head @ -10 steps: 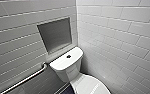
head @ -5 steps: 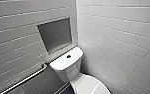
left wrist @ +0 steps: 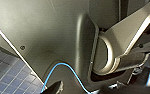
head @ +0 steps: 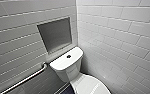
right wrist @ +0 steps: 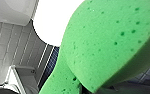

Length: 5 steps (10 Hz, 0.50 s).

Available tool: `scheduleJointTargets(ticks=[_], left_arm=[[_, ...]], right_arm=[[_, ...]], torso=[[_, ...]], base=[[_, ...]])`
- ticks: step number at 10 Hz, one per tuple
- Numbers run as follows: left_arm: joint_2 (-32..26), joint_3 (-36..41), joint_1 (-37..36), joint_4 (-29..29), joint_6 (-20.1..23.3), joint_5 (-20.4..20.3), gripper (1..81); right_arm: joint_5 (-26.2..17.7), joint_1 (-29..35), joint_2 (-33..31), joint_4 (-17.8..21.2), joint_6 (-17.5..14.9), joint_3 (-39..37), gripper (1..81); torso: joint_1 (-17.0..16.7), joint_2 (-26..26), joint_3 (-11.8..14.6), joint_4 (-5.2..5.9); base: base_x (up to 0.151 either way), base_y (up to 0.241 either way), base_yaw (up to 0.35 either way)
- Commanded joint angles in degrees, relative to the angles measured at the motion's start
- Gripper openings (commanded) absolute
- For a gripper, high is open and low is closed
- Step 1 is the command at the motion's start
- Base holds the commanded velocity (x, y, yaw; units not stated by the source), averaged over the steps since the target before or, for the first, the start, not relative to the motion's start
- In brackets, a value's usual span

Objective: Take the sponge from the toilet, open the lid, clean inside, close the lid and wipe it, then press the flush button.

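Nothing has changed: the lid [head: 91, 86] stays closed, and the right gripper seems clamped on the sponge [right wrist: 108, 45].

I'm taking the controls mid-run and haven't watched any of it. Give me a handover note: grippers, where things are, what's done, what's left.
Right gripper: shut on the sponge, which is off the toilet.
Left gripper: open or shut cannot be told; it is close to the robot's own body.
The lid is down. The flush button sits in the middle of the tank top.
Done: sponge picked up.
Left, as far as shows: open lid, clean inside, close it, wipe it, press flush.
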Motion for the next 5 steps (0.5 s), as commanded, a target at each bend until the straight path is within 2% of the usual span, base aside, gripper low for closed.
scheduleJointTargets(ticks=[1,5], left_arm=[[0.3,-0.2,-0.4,0.5,0.3,3.5,81.1],[0.6,-0.2,0.8,0.1,0.2,3.3,81.1]], right_arm=[[-14.7,13.9,-6.6,5.6,0.3,2.3,1.0],[-18.1,23.6,-3.6,6.6,0.3,-3.1,1.0]], torso=[[0.0,0.0,0.0,0.00],[0.0,0.0,0.0,0.00]], base=[[0.000,0.000,0.000],[0.000,0.000,0.000]])
